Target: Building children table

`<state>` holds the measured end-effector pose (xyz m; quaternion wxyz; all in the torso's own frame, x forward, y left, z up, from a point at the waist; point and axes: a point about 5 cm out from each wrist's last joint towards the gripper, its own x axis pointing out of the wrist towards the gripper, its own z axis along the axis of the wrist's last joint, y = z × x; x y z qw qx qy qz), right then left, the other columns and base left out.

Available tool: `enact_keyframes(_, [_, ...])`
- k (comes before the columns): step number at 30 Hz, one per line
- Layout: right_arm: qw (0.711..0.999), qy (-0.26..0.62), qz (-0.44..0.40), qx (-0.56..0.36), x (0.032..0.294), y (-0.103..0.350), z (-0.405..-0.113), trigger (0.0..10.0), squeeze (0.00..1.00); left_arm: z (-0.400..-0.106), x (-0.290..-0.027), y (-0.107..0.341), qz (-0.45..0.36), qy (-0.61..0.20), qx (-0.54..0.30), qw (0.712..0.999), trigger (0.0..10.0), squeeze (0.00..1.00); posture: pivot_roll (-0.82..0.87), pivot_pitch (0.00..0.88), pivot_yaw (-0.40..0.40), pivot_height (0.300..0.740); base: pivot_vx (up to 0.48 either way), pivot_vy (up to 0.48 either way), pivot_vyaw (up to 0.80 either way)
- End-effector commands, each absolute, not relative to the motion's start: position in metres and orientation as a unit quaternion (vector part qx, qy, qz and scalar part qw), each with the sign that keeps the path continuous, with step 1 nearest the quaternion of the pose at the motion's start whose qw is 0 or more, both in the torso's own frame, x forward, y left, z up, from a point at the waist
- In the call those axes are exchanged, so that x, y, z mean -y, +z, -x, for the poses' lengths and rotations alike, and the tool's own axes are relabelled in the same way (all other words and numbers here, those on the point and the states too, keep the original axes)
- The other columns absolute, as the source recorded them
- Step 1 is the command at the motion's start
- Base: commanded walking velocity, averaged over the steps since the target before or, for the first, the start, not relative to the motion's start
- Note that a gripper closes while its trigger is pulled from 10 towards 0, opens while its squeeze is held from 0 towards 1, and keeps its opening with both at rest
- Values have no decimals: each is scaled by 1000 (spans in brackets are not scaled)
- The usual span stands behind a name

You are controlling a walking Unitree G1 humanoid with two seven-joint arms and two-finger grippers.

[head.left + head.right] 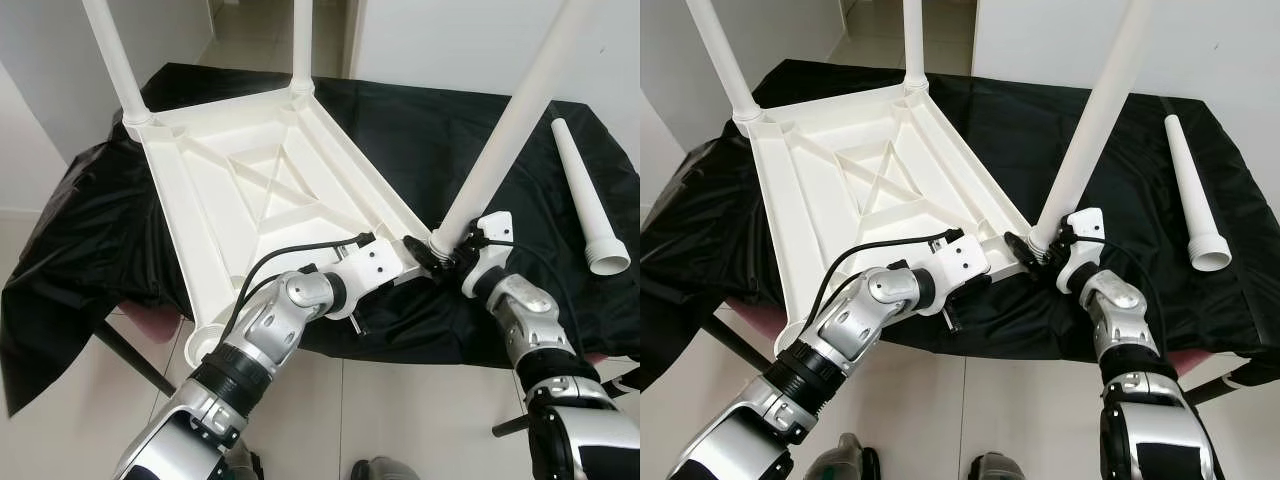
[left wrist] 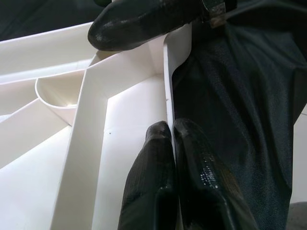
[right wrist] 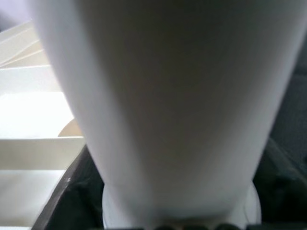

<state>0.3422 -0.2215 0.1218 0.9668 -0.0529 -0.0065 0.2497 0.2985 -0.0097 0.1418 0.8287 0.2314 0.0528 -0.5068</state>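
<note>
white tabletop (image 1: 250, 190) lies upside down on a black cloth (image 1: 90, 240), two legs standing in its far corners, a third leg (image 1: 505, 135) seated tilted in the near right corner, a spare leg (image 1: 585, 200) lying loose on the cloth to the right. left gripper (image 2: 173, 132) pinches the tabletop's thin rim, fingers (image 2: 153, 163) closed tight either side. right gripper (image 1: 450, 255) sits at the third leg's base; cannot tell its grip.

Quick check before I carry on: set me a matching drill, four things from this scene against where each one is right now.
1. left pincer
2. right pincer
3. spare leg
4. tabletop

A. lying loose on the black cloth
B. upside down on the cloth
C. clamped on the tabletop's rim
D. at the base of the tilted leg

Pairs: 1-C, 2-D, 3-A, 4-B
</note>
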Motion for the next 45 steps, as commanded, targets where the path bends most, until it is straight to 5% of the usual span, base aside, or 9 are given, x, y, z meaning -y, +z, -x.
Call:
enact_keyframes(1, [965, 255, 45, -41, 222, 101, -335, 0, 0, -294, 20, 165, -228, -524, 10, 821, 10000, 0, 18, 20, 19, 740, 0, 0, 0])
enact_keyframes(12, [968, 246, 21, -49, 223, 91, -329, 0, 0, -295, 20, 166, -229, -524, 9, 820, 10000, 0, 15, 34, 19, 740, 0, 0, 0])
enact_keyframes(13, [969, 239, 20, -51, 223, 88, -327, 9765, 0, -295, 20, 166, -229, -525, 9, 820, 10000, 0, 14, 38, 20, 740, 0, 0, 0])
enact_keyframes(32, [993, 110, -15, -43, 214, 71, -318, 10000, 0, -293, 20, 164, -229, -527, 0, 819, 10000, 0, 12, 53, 11, 740, 0, 0, 0])
enact_keyframes(39, [998, -43, -38, -26, 214, 72, -315, 10000, 0, -293, 20, 164, -231, -528, 1, 817, 10000, 0, 12, 55, 7, 740, 0, 0, 0])
enact_keyframes(45, [967, -245, -52, -33, 202, 83, -308, 10000, 0, -293, 20, 165, -231, -526, 4, 819, 10000, 0, 9, 52, -7, 740, 0, 0, 0])
